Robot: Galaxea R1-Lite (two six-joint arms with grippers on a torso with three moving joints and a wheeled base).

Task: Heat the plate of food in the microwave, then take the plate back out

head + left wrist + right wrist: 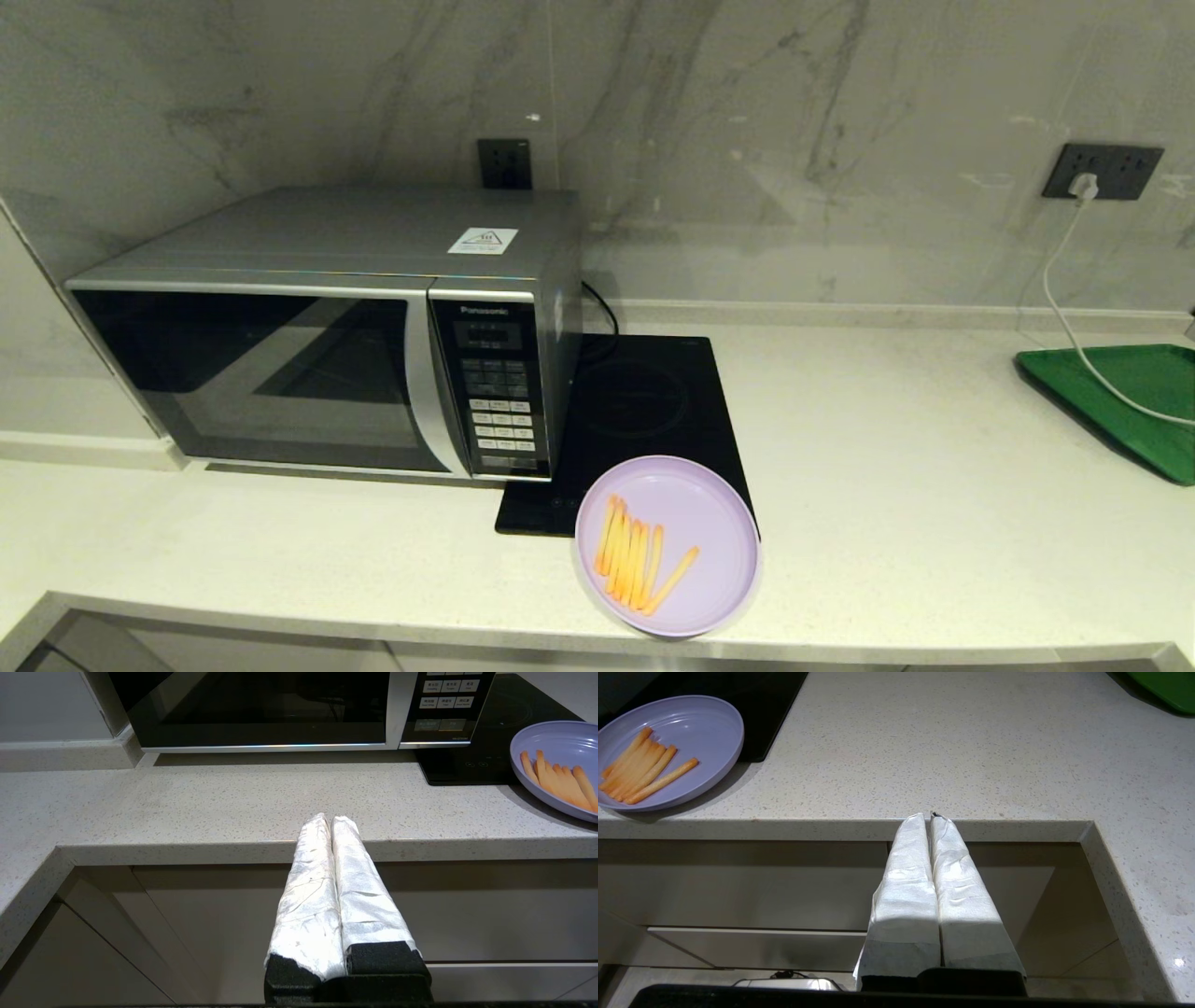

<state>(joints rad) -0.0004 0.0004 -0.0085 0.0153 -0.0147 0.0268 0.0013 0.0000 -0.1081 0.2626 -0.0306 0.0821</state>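
The lilac plate of food [667,546] holds several orange fries [635,560] and sits at the counter's front edge, partly on the black hob. It also shows in the left wrist view as the plate [556,765] and in the right wrist view as the plate [668,751]. The silver Panasonic microwave [327,336] stands at the back left with its dark door closed. My left gripper [331,820] is shut and empty, just off the counter's front edge before the microwave. My right gripper [927,817] is shut and empty too, off the front edge to the right of the plate. Neither gripper appears in the head view.
A flat black induction hob [644,411] lies right of the microwave. A green tray [1130,392] sits at the far right with a white cable [1074,327] running over it from a wall socket. Cabinet fronts [233,914] lie below the counter edge.
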